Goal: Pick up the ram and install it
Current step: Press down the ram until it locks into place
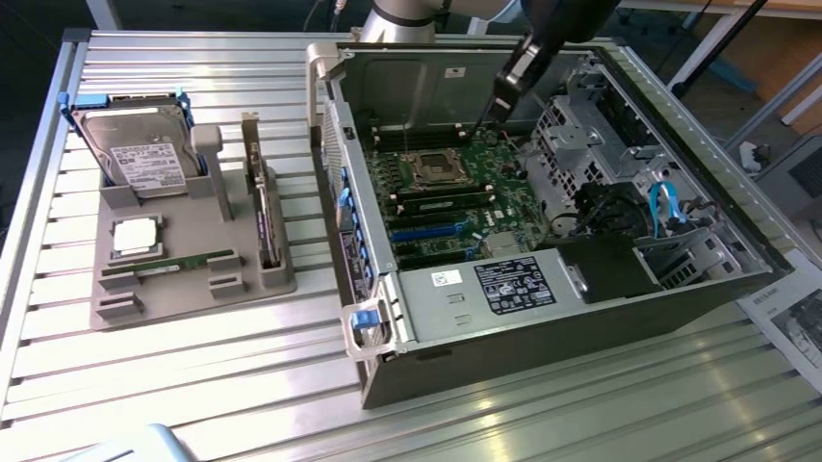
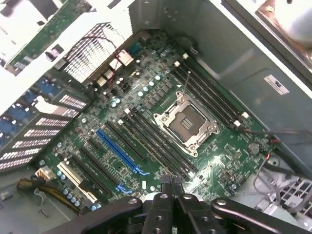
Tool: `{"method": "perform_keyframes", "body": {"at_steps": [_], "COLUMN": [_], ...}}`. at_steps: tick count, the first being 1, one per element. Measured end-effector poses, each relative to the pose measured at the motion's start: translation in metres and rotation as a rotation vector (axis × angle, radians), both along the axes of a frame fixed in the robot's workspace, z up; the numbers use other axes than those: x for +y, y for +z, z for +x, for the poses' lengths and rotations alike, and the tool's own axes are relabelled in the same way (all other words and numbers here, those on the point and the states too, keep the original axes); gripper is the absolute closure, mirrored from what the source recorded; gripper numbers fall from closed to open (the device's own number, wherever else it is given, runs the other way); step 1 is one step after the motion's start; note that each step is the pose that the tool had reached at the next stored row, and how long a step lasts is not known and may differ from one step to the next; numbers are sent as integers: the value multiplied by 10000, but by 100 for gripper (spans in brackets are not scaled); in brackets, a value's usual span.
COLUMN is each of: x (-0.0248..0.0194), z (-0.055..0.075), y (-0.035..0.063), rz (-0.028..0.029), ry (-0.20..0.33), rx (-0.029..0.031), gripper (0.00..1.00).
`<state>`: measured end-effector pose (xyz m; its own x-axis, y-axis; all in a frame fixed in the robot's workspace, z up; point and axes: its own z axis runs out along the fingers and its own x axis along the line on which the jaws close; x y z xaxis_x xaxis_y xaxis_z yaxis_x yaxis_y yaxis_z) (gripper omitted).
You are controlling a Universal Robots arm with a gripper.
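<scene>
The arm reaches in over the open computer case (image 1: 385, 241), which lies on its side on the slatted metal worktop (image 1: 192, 385), and the claw (image 1: 488, 114) hangs above the motherboard (image 1: 449, 192), close to the far edge of the board near the case wall. In the wrist view the claw (image 2: 171, 181) hangs well above the green board with its fingertips (image 2: 165, 179) pressed right together, and nothing between them. So the claw is closed and empty.

Just beyond those tips is the processor socket (image 2: 185, 122), its metal frame bare in the middle. Long dark memory slots (image 2: 207, 95) run along both sides of it, and blue expansion slots (image 2: 117, 151) lie further across the board.

Now the ram (image 1: 167, 265): it is well apart from the claw, out on the grey holder tray (image 1: 192, 289) at the exterior view's left. It is the thin green stick lying lengthwise in a groove near the front of the tray. Just behind it on the tray rests the square silver processor chip (image 1: 135, 236), behind that a hard drive (image 1: 141, 159) stands propped upright in its blue-edged bracket, and an expansion card (image 1: 264, 207) stands on edge along the tray's side nearest the case.
</scene>
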<state>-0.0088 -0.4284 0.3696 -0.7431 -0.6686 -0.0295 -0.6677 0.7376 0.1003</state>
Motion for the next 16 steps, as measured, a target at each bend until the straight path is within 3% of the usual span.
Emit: {"method": "perform_keyframes", "body": {"at_steps": [2,11,16], "x": [0,0,0], "z": [0,0,0], "y": [-2,-9,-19], "rz": [0,0,-2], "ry": [-637,-2572,-4228], "rx": [0,0,0], "gripper": [90,90,90]}}
